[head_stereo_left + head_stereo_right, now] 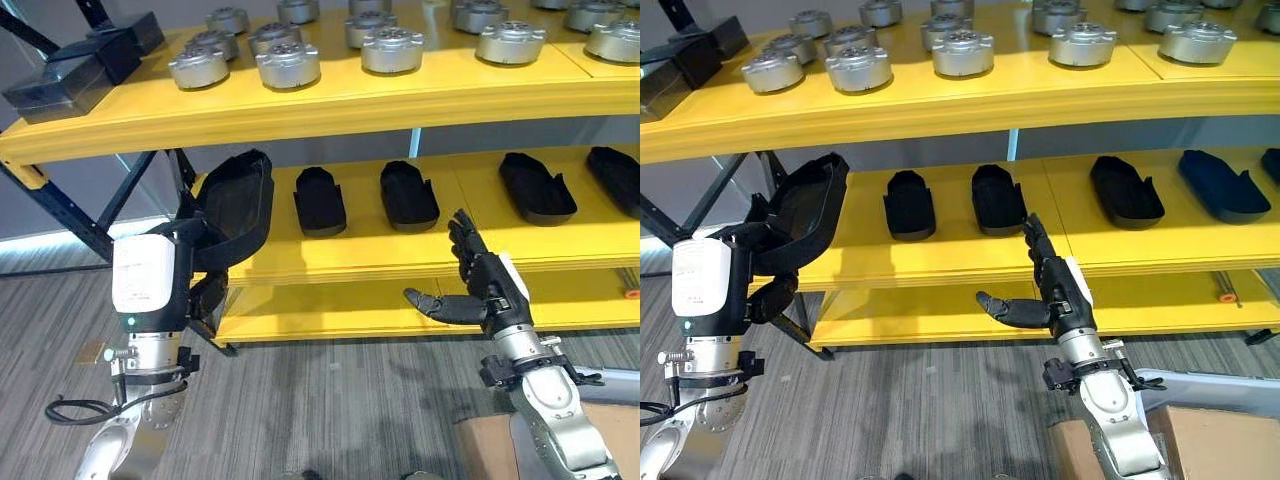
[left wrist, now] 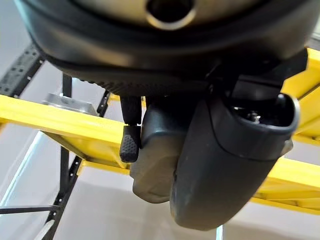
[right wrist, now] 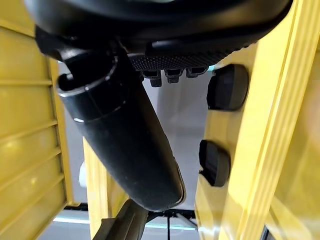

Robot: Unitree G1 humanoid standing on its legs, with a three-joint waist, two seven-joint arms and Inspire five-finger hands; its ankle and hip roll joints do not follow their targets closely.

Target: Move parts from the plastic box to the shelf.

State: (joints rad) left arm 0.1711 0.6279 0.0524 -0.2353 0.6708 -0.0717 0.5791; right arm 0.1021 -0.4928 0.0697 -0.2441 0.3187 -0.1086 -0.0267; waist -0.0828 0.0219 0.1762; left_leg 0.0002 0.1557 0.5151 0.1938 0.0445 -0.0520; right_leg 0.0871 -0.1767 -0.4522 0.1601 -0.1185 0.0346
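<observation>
- Left hand (image 1: 205,295) at the left end of the yellow shelf (image 1: 400,255), fingers curled round a black shell part (image 1: 238,205). The part stands nearly upright, long axis rising from the hand, hollow side away from the shelf.
- The part's upper end overlaps the middle tier's left end; the free spot lies just right of it, beside the first of the black parts (image 1: 320,200) laid in a row.
- Those lie with long axes running front to back, so I judge the held part wants tipping flat and turning to match.
- Left hand is the nearer one, already at the spot.
- Right hand (image 1: 480,285) in front of the middle tier's front edge, fingers straight, thumb out, holding nothing.
- Top tier: round silver parts (image 1: 290,65) in rows.
- Plastic box: a pale rim (image 1: 1200,385) at lower right may be it; can't tell.
- No writing legible on anything.
</observation>
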